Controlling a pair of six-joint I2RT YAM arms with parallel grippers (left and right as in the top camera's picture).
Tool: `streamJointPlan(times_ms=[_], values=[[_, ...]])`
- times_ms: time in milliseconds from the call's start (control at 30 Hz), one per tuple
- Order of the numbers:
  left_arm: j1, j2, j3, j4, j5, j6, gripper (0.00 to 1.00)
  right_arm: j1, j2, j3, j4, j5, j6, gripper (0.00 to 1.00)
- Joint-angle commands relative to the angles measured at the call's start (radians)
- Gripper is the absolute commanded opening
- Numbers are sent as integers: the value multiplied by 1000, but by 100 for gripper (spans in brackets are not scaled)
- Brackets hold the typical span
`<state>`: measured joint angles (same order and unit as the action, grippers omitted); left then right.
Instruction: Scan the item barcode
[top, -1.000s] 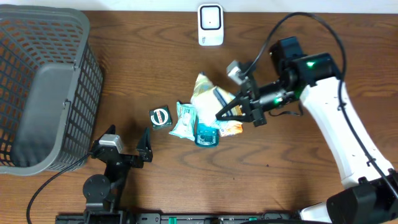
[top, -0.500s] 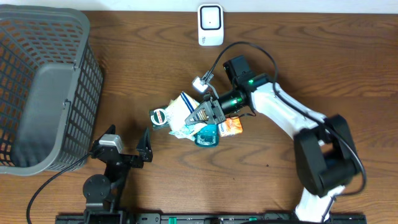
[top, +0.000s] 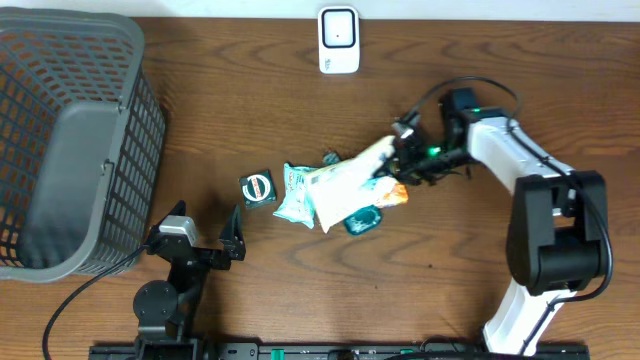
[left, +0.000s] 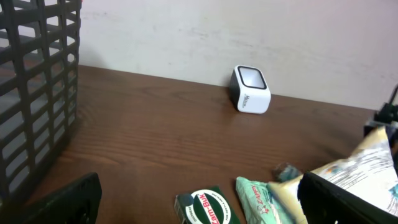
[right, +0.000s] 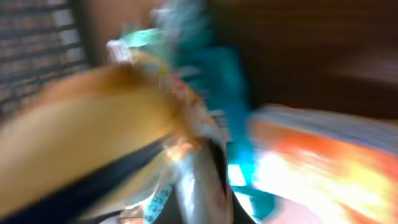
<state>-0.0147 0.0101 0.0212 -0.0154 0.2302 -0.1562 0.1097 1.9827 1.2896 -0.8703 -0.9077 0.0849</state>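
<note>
sharpness: the whole view is smeared; outlines are soft and no print can be read.
pale yellow packet (right: 93, 124): fills the left and middle, very close to the lens, with a crinkled silvery edge at bottom centre.
dark band (right: 106, 180): crosses the lower left slantwise; what it is cannot be told.
teal pack (right: 214, 68): behind the yellow one, running from top centre to lower middle.
orange packet (right: 311, 162): at right, just beside the teal pack.
table (right: 323, 31): dark brown wood, upper right.
grey grid (right: 37, 31): upper left corner.

Big grey mesh basket (top: 150, 120) sits on the left side of the wood tabletop (top: 250, 100). Mid-tabletop there's a small dark green box (top: 258, 188) with a round logo, a green-and-white packet (top: 292, 192) just beside it, then a teal packet (top: 362, 220) and an orange packet (top: 392, 195) further right.
</note>
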Motion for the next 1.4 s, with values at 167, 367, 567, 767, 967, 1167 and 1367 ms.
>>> streamJointPlan(times_ms=[167, 367, 567, 767, 967, 1167, 1367], values=[[4, -6, -17, -33, 12, 10, 98, -52, -14, 29, -6, 280, 15, 1], [4, -6, -17, -33, 12, 10, 98, -52, -23, 103, -68, 305, 16, 27], [4, -6, -17, -33, 12, 10, 98, -52, -71, 204, -171, 515, 84, 99], [4, -6, -17, -33, 12, 10, 98, -51, -164, 233, -259, 555, 290, 99], [4, -6, -17, -33, 12, 10, 98, -15, -185, 211, -381, 435, 477, 99], [4, -6, -17, -33, 12, 10, 98, 59, -185, 55, -227, 434, 659, 99], [4, -6, -17, -33, 12, 10, 98, 116, -185, -109, 53, 428, 758, 99]])
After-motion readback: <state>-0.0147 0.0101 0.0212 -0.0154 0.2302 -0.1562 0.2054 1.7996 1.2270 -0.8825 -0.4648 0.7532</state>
